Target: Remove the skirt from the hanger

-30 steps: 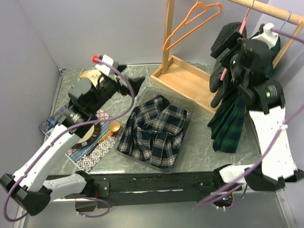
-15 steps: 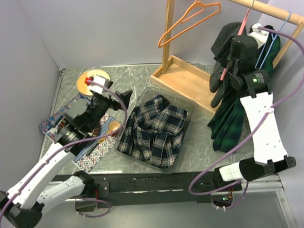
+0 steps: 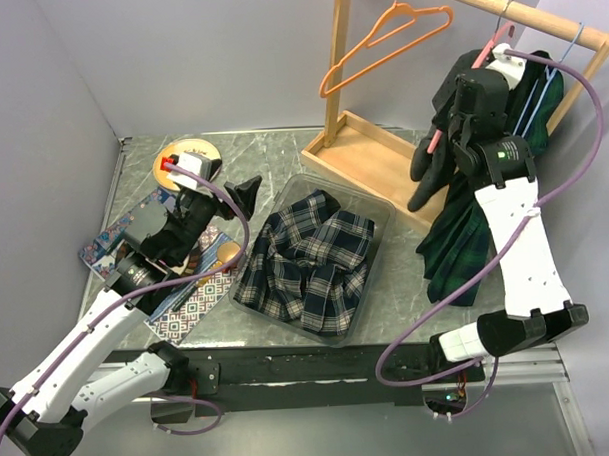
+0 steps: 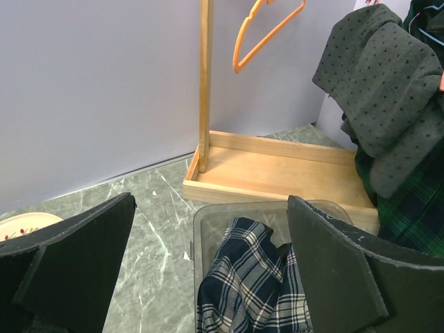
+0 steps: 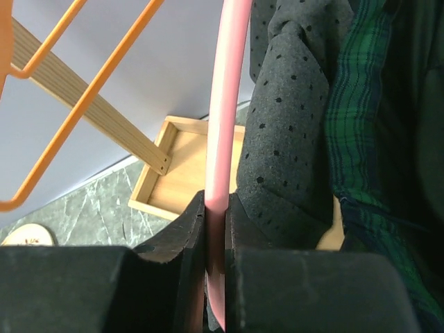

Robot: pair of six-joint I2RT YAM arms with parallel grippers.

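A dark grey dotted skirt (image 3: 448,85) hangs on a pink hanger (image 3: 437,137) from the wooden rail (image 3: 507,8) at the right. My right gripper (image 3: 455,131) is up at the rail. In the right wrist view the right gripper (image 5: 216,208) is shut on the pink hanger (image 5: 225,104), with the grey dotted skirt (image 5: 291,125) just right of the fingers. My left gripper (image 3: 223,196) hovers open left of the bin. In the left wrist view the left gripper (image 4: 211,208) has nothing between its fingers, and the grey skirt (image 4: 381,76) is far off at the right.
A green plaid skirt (image 3: 460,245) hangs beside the grey one on a blue hanger (image 3: 573,40). An empty orange hanger (image 3: 378,45) hangs further left. A clear bin (image 3: 313,178) holds a navy plaid skirt (image 3: 306,263). The rack's wooden base (image 3: 377,160), a plate (image 3: 187,157) and a patterned mat (image 3: 177,304) lie around.
My right gripper has lowered to the pink hanger and shut on it. My left arm has drawn back and lowered toward the table's left side, still open.
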